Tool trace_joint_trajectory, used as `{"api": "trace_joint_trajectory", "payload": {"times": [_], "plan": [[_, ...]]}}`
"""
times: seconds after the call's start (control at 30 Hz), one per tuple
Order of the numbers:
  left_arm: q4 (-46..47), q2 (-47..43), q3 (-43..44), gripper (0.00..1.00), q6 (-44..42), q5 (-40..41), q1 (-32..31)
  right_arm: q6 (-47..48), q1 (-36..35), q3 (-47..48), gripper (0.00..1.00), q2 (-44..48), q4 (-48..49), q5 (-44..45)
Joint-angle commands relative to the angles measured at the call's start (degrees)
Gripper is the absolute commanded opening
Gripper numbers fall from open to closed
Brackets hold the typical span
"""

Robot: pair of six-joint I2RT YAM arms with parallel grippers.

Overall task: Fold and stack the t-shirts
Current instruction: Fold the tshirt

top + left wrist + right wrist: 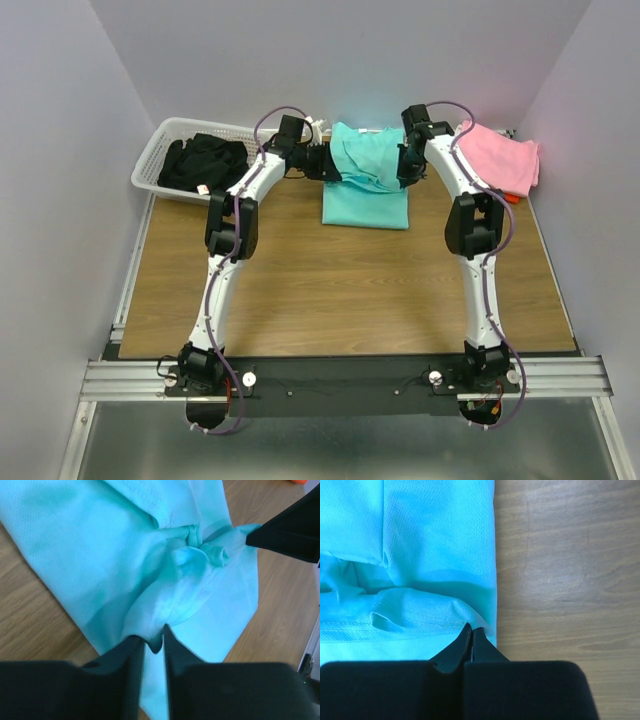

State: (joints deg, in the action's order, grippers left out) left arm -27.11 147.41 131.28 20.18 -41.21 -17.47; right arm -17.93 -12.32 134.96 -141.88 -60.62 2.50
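The turquoise t-shirt [365, 190] lies partly folded on the wooden table at the back centre, its upper layer bunched between both grippers. My left gripper [337, 169] is at its left edge. In the left wrist view the left gripper [154, 636] stands a little open, a drooping fold of the turquoise t-shirt [100, 545] between the tips. My right gripper [405, 172] is at the shirt's right edge. In the right wrist view it [471, 629] is shut on the hem of the turquoise t-shirt [435, 540]. A pink t-shirt [500, 155] lies at the back right, with a red-orange one [511, 197] peeking from under it.
A white slatted basket [150, 160] holding dark clothes [205, 162] stands at the back left, beside the left arm. Walls close in on the table at the back and on both sides. Bare wood [350, 290] stretches between the shirt and the arm bases.
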Motion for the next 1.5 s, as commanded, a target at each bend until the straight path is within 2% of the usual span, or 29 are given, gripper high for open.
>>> {"api": "trace_joint_trajectory", "payload": {"times": [0.0, 0.03, 0.07, 0.1, 0.13, 0.17, 0.27, 0.47, 0.83, 1.1, 1.27, 1.47], "plan": [[5.22, 2.0, 2.57, 0.4, 2.58, -3.61, 0.69, -0.08, 0.98, 3.38, 0.08, -2.08, 2.08, -0.21], [6.27, 1.83, 2.66, 0.47, 3.27, -3.79, 0.86, -0.34, 1.24, 4.17, 0.15, -1.99, 2.35, -1.35], [6.72, 1.22, 2.66, 0.5, 3.37, -3.7, 0.95, -0.61, 1.33, 4.44, 0.31, -1.38, 3.04, -1.97], [7.16, 0.77, 2.4, 0.51, 3.37, -3.44, 1.21, -0.7, 1.33, 4.35, 0.4, -1.03, 3.57, -2.15], [7.6, 0.25, 1.79, 0.59, 3.28, -2.48, 1.3, -0.7, 1.24, 3.65, 0.46, -0.33, 4.1, -3.8], [7.86, -0.37, 1.26, 0.6, 3.02, -2.04, 1.56, -0.79, 1.33, 3.04, 0.54, 0.37, 4.8, -4.34], [8.83, -3.44, -1.81, 0.61, 1.97, 0.33, 2.27, -0.44, 1.24, -0.11, 0.58, 3.62, 8.14, -6.45], [9.01, -11.34, -8.92, 0.61, -1.2, 6.14, 2.36, 0.18, 1.24, -7.15, 0.59, 10.22, 11.48, -10.76], [8.39, -19.97, -27.74, 0.61, -5.77, 7.02, -0.1, -1.05, 1.24, -26.31, 0.59, 19.44, 13.33, -11.2], [10.59, -26.46, -40.83, 0.61, -2.26, 12.12, -0.98, -2.72, 1.24, -42.12, 0.59, 26.21, 18.51, -12.35], [13.4, -29.11, -46.55, 0.61, -0.41, 11.68, -1.16, -3.07, 1.24, -46.44, 0.59, 27.45, 20.62, -11.65], [13.93, -30.78, -48.49, 0.61, -0.23, 12.03, -1.86, -2.02, 1.24, -48.73, 0.55, 26.84, 21.86, -10.24]]}}
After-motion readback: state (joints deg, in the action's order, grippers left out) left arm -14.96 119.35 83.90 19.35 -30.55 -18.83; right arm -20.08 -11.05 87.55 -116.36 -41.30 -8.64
